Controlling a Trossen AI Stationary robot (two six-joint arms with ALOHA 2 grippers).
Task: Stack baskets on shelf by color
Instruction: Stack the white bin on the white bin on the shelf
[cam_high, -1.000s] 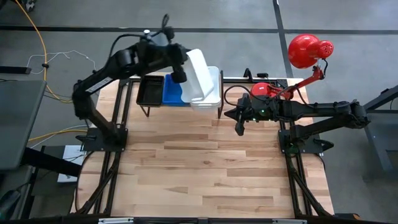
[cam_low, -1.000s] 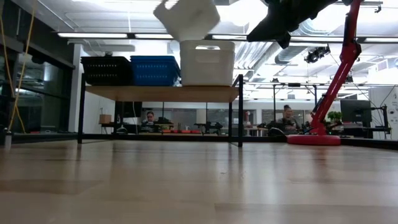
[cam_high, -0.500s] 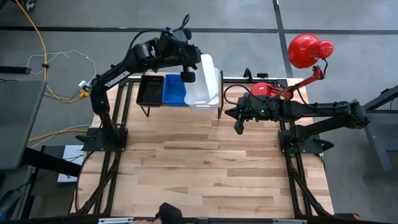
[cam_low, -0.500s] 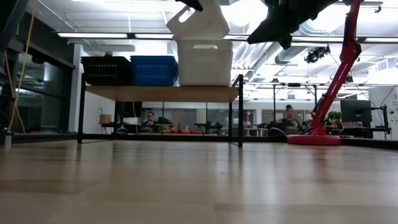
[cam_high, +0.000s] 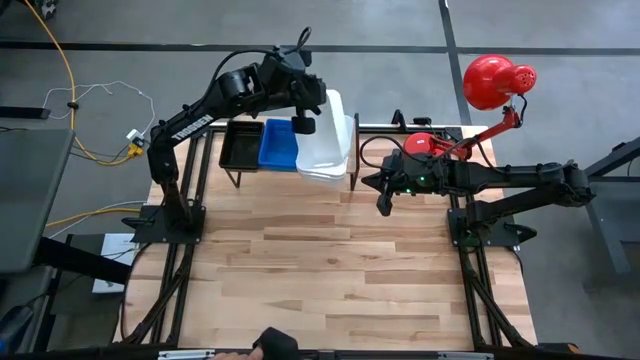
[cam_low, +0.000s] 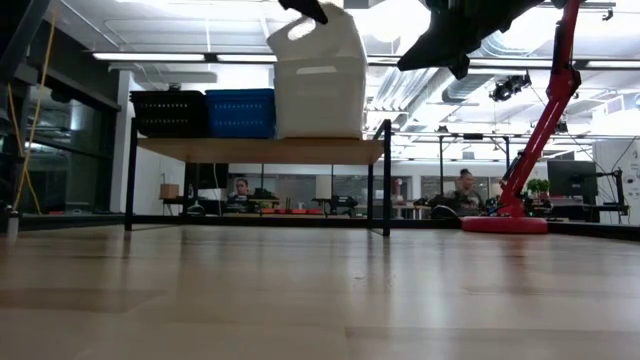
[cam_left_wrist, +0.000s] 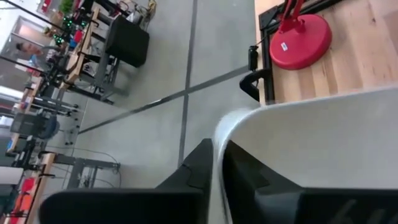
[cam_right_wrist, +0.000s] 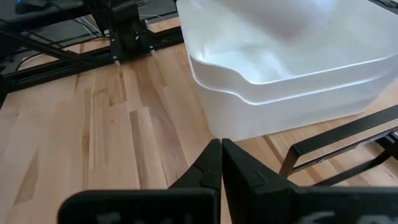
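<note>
Two white baskets stand at the right end of the shelf (cam_low: 260, 150), the upper one (cam_right_wrist: 280, 37) set into the lower one (cam_right_wrist: 292, 106), its top slightly tilted in the low view. A blue basket (cam_high: 279, 145) and a black basket (cam_high: 241, 145) rest on the shelf to their left. My left gripper (cam_high: 303, 125) is shut on the upper white basket (cam_high: 325, 135). My right gripper (cam_high: 384, 206) hangs shut and holding nothing above the table, just right of the shelf. My left gripper pinches the upper white basket's left wall at its rim (cam_left_wrist: 219, 146), close to a rounded corner, one finger inside the basket and one outside. The fingers come from the table's left, slanting down. The basket sits inside the lower white basket, its rim higher than that one's rim.
A red lamp (cam_high: 490, 80) stands on its round base (cam_high: 420, 143) at the table's far right, behind my right arm. Bare wooden tabletop (cam_high: 330, 260) lies in front of the shelf. A person's hand or head (cam_high: 270, 345) shows at the near edge.
My left gripper has moved toward the table's right edge and down with the white basket. The basket, earlier tilted and clear above the lower white one, is less tilted and now sits inside it.
</note>
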